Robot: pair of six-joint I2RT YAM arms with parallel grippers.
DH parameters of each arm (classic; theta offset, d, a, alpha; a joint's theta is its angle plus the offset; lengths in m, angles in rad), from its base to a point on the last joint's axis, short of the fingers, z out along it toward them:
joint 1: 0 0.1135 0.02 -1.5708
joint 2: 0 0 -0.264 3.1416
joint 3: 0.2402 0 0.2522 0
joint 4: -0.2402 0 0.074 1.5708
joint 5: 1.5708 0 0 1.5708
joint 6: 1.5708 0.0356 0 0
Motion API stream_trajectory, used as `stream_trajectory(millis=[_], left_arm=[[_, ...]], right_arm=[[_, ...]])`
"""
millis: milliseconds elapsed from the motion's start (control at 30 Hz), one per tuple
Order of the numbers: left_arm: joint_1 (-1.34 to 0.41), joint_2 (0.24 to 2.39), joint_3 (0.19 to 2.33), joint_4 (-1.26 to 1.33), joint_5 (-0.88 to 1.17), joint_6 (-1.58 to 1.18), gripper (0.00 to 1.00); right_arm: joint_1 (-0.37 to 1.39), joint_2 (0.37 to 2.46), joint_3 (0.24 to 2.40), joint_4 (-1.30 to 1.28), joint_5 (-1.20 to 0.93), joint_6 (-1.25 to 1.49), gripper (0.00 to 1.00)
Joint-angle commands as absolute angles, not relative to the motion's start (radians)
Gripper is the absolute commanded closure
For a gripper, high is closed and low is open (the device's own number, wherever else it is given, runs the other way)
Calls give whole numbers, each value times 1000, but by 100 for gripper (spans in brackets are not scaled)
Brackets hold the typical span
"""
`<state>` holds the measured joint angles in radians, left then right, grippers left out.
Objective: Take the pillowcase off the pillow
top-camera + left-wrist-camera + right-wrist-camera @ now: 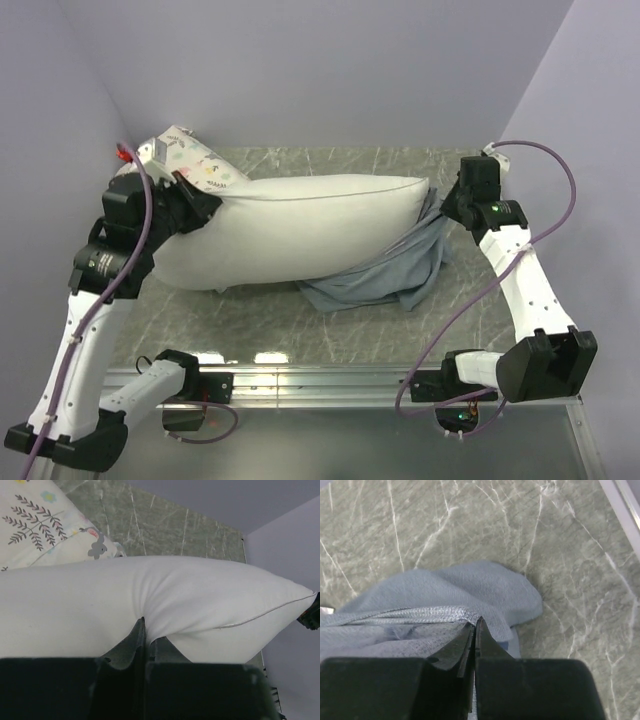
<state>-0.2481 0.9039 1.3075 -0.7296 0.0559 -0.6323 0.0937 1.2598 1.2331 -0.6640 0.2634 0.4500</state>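
Note:
The plain white pillow [300,230] is held up over the table, bare over its whole visible length. The pillowcase [385,280] is bunched at the pillow's right end, its pale blue-grey inner side showing. My left gripper [145,630] is shut on a pinch of the pillow [200,600] at its left end; in the top view it [205,205] sits at that end. My right gripper [476,622] is shut on the pillowcase [470,587] near its stitched hem; in the top view it [445,205] is at the pillow's right tip.
A smaller white pillow with pastel floral print [195,160] lies at the back left, against the wall, also in the left wrist view [35,525]. Grey marble tabletop [300,320] with a metal rail [320,378] at its near edge. Purple walls close in on three sides.

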Motion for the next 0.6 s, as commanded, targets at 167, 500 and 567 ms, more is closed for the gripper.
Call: stream_trajectory(millis=[167, 500, 567], left_arm=[[-222, 1094, 1606, -569, -77, -664, 100], [-222, 1296, 1512, -500, -209, -690, 96], [-222, 1342, 1526, -488, -222, -684, 90]], right_arm=[[17, 1275, 1197, -580, 250, 459, 100], [113, 1368, 1169, -505, 230, 446, 55], [126, 1350, 1183, -508, 261, 446, 40]])
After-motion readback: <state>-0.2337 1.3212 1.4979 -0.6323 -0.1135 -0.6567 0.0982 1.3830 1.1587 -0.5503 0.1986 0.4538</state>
